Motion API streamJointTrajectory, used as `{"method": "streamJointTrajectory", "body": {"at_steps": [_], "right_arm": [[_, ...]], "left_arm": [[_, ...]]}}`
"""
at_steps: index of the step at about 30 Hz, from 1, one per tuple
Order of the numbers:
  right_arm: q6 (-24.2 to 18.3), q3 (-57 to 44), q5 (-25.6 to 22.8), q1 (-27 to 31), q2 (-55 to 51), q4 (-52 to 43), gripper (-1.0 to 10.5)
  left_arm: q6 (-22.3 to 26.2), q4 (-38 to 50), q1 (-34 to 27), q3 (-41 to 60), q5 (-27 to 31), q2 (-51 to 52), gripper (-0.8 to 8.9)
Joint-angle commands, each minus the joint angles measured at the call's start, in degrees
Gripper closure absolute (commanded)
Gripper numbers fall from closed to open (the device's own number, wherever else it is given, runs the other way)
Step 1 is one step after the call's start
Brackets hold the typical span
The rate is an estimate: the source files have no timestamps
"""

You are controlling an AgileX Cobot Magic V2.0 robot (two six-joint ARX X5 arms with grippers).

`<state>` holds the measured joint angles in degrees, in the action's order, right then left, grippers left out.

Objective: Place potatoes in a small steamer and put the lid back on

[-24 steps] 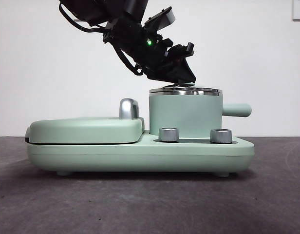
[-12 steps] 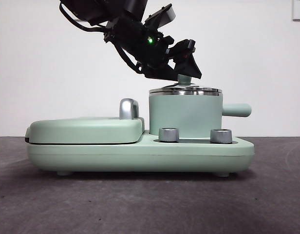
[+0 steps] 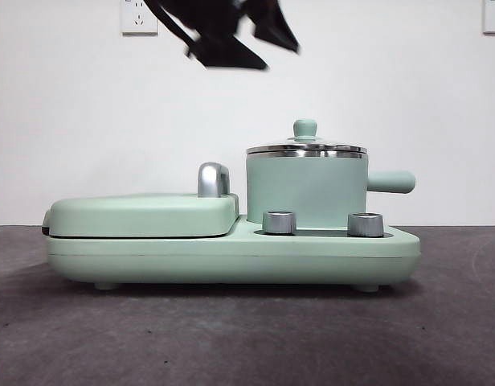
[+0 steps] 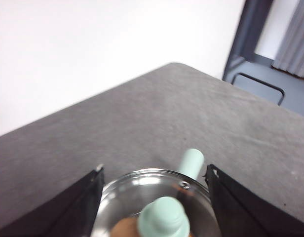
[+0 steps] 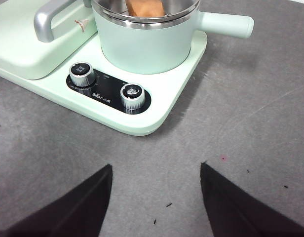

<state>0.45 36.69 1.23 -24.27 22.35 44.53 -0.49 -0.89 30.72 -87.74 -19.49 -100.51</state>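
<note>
The small steamer is a mint-green pot with a stubby side handle, standing on the right of a green base. The glass lid lies flat on its steel rim, knob upright. My left gripper hangs high above and left of the pot, blurred. In the left wrist view it is open, with the knob below and free between the jaws. The orange-brown potatoes show through the glass inside the pot. My right gripper is open and holds nothing, over the table in front of the steamer.
Left of the pot, a flat green griddle cover with a steel handle sits on the same base. Two steel dials face front. The grey tabletop extends around the appliance.
The left gripper has let go of the lid's knob and risen up and to the left, away from the pot. The lid stays seated on the steamer.
</note>
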Motion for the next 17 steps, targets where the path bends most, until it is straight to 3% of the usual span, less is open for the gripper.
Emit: {"method": "streamJointTrajectory", "body": {"at_steps": [1, 7, 17], "right_arm": [[0.6, 0.0, -0.2, -0.2, 0.0, -0.4, 6.7], [0.6, 0.0, -0.2, -0.2, 0.0, -0.4, 6.7], [0.6, 0.0, 0.2, -0.2, 0.0, -0.4, 6.7]], "left_arm": [[-1.5, -4.5, -1.4, -0.6, -0.3, 1.2, 4.70], [-1.1, -8.0, -4.5, 6.6, -1.6, 9.0, 4.71], [-4.8, -6.8, -8.3, 32.7, -1.6, 30.5, 4.71]]}}
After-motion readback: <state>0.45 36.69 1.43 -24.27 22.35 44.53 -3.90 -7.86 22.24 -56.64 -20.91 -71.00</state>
